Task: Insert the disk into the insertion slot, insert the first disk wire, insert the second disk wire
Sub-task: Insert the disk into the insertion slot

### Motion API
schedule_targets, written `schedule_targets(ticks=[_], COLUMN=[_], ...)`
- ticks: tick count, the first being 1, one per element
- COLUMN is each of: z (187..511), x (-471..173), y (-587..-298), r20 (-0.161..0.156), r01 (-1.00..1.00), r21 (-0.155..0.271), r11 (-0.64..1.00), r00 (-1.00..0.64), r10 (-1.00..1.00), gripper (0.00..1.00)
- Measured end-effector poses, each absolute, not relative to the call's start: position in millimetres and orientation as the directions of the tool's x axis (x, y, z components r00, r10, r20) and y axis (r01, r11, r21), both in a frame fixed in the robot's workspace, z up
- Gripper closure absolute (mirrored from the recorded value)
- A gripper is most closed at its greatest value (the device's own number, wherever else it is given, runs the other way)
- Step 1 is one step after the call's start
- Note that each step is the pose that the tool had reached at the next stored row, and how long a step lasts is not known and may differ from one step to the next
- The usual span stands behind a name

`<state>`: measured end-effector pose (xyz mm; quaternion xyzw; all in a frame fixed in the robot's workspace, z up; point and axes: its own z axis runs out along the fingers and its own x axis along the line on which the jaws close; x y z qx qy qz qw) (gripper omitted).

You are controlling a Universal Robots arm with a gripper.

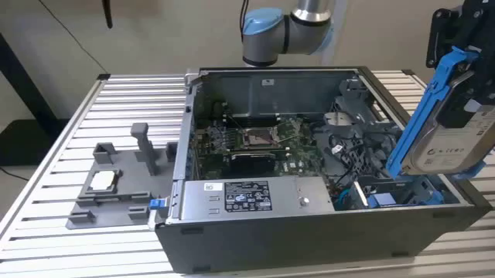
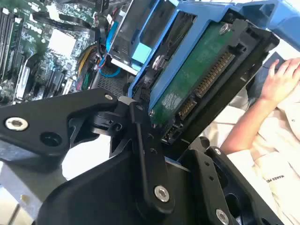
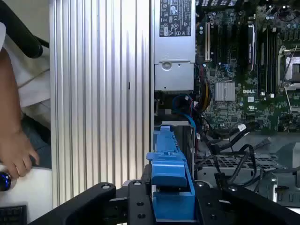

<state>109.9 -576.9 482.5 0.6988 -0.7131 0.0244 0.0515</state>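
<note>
Exterior view: pincer (image 1: 458,43) is clamped on the disk (image 1: 452,136) by its blue frame. It's at 3 o'clock in frame, above the near corner of the computer case (image 1: 309,237). Disk is on edge and tilted, low end just over the insertion slot (image 1: 390,194) at 4 o'clock, not in it yet. My read: the tilt is there to line the frame up with the blue-edged bay so it slides in lengthwise.

Both wrist views show the grip. First wrist view has the blue frame squeezed between the two black fingers (image 3: 140,206). Second wrist view shows the disk's green underside with its connector strip (image 2: 208,79) exposed, probably so the wires can reach it once seated.

Loose cables (image 1: 352,153) sit at 11 o'clock from the slot, beside the motherboard (image 1: 263,145), unplugged as far as I can tell.

A person's hand (image 3: 16,157) rests off the bench (image 1: 139,98), well clear.
</note>
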Motion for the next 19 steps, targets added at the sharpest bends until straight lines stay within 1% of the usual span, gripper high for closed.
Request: schedule_targets(ticks=[19], z=[482.5], x=[109.9], y=[-576.9], r20=[0.140], r01=[-0.999], r21=[0.036], r11=[0.023], r00=[-0.018], r10=[-0.990], gripper=[0.67])
